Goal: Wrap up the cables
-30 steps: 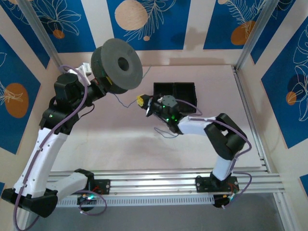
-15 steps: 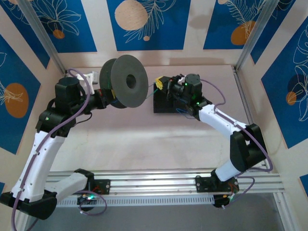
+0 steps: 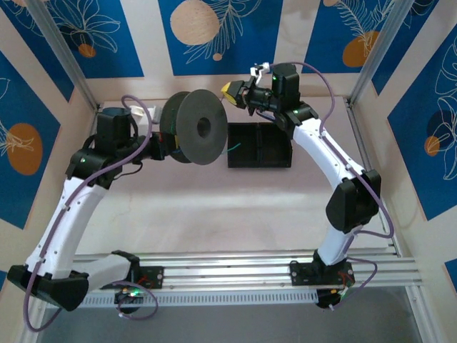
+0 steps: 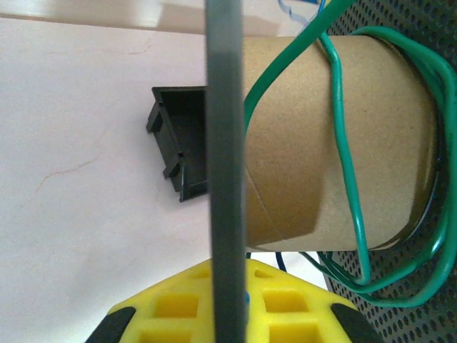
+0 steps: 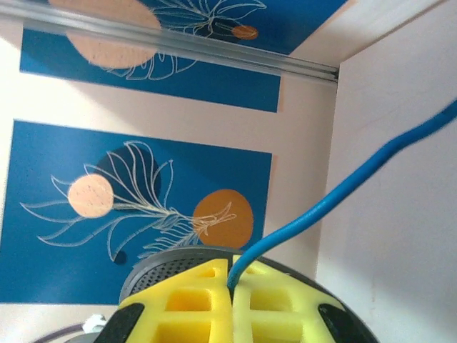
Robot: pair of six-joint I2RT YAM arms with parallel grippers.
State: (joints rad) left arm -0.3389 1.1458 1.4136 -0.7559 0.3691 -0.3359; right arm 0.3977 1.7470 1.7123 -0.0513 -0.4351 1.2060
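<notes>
The black tray (image 4: 175, 143) is partly hidden behind the spool flange (image 4: 227, 143); the blue cable (image 5: 335, 196) is cut off at the right edge.

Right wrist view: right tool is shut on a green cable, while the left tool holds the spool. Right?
No. The right tool is shut on a blue cable, not a green one; the right wrist view shows it pinched there. The left tool does hold the spool, which carries the green cable.
</notes>
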